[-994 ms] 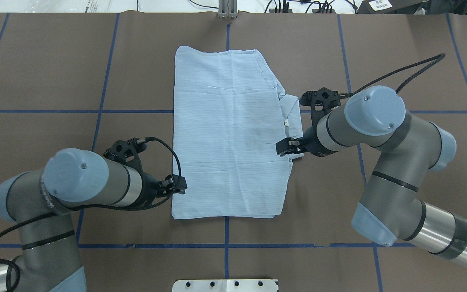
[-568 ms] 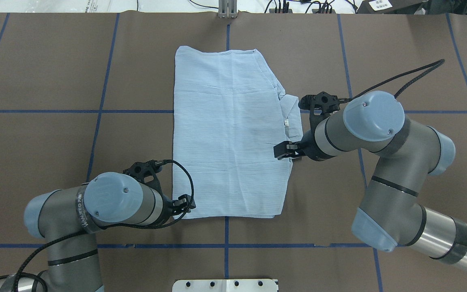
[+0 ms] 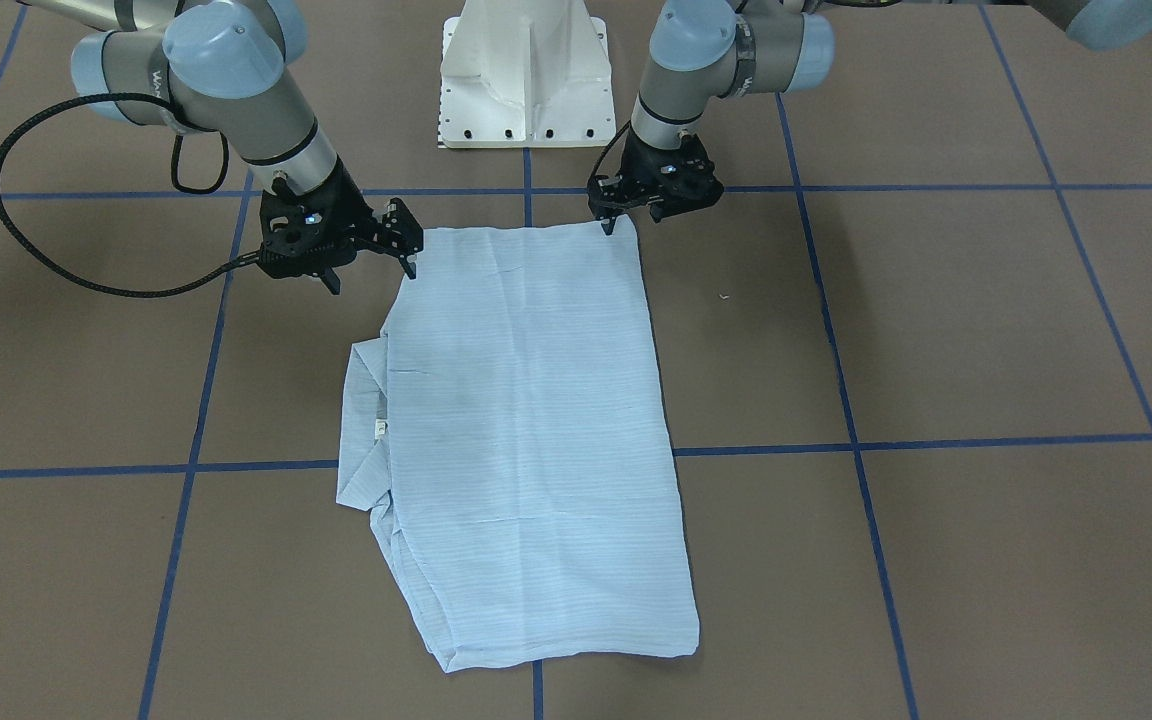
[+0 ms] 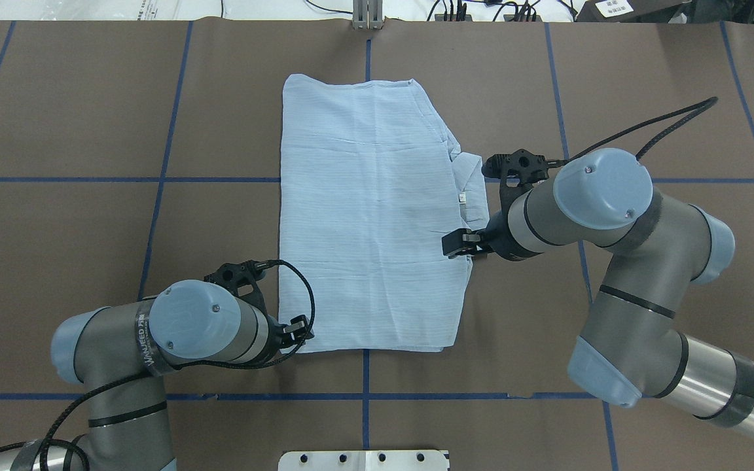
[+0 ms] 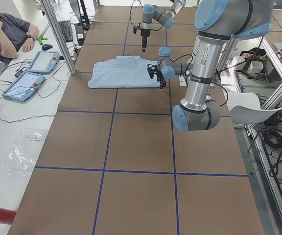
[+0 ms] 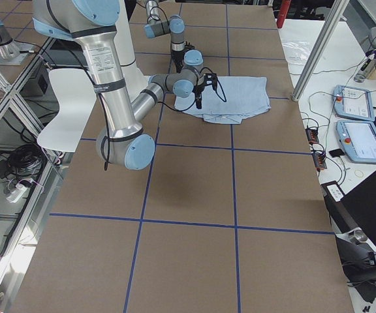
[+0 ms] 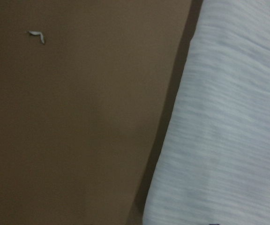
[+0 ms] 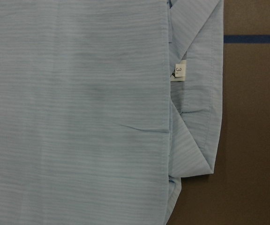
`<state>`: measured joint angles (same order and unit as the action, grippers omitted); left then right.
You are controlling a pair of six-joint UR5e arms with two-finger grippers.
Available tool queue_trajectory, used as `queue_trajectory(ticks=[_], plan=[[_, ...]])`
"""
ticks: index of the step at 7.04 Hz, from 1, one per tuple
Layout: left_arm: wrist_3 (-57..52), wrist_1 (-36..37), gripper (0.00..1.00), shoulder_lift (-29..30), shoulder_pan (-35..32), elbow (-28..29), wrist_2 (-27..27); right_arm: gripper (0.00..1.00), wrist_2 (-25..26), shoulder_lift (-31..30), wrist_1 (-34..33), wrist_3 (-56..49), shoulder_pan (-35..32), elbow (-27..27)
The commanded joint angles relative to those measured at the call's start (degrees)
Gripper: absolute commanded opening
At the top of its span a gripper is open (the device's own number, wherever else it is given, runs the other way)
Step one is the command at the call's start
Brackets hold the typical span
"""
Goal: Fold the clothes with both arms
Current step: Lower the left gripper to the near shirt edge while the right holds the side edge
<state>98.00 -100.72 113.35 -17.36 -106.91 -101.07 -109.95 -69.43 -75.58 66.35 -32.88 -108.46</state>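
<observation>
Plainly, a thin pale-blue, finely striped button-up shirt (image 4: 364,216) lay flat near the middle of the brown paper-covered table (image 4: 89,118), which was crossed by blue tape lines. The shirt was folded into a long rectangle running away from the robot. Its collar (image 4: 472,186) poked out of the long edge on the robot's right. In the right wrist view a small white size label (image 8: 180,70) showed just beside that collar.

The grey tubular left arm (image 4: 187,320) reached in low, and the black left pincer (image 3: 633,222) sat at the shirt's near corner on the robot's left. In the front-facing view its jaws looked parted, with one fingertip (image 3: 607,226) down at that corner. I could not tell whether it touched the cloth, and no fabric showed between the jaws. The blurred left wrist view gave only the shirt's edge, bare table and a tiny white scrap (image 7: 36,35).

The grey right arm (image 4: 603,190) held the black right pincer (image 3: 374,278) above the shirt's right long edge, on the robot's side of the collar. Its jaws were wide apart and gripped nothing.

A white pedestal base (image 3: 526,70) stood at the robot's edge of the table. In the left side view a seated person (image 5: 6,29) was near two flat control pads (image 5: 33,71).
</observation>
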Motion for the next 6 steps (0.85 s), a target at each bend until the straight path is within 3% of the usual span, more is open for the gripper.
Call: queue_trajectory(ticks=[1, 4, 6], plan=[[-0.09, -0.09, 0.61, 0.64, -0.04, 0.64, -0.01, 1.0, 0.0, -0.09, 0.0, 0.0, -0.08, 0.0], [-0.18, -0.18, 0.5, 1.6, -0.04, 1.96, -0.01, 1.0, 0.0, -0.18, 0.0, 0.0, -0.08, 0.0], [-0.18, -0.09, 0.33, 1.61, -0.21, 1.79, -0.01, 1.0, 0.0, -0.18, 0.08, 0.0, -0.08, -0.09]])
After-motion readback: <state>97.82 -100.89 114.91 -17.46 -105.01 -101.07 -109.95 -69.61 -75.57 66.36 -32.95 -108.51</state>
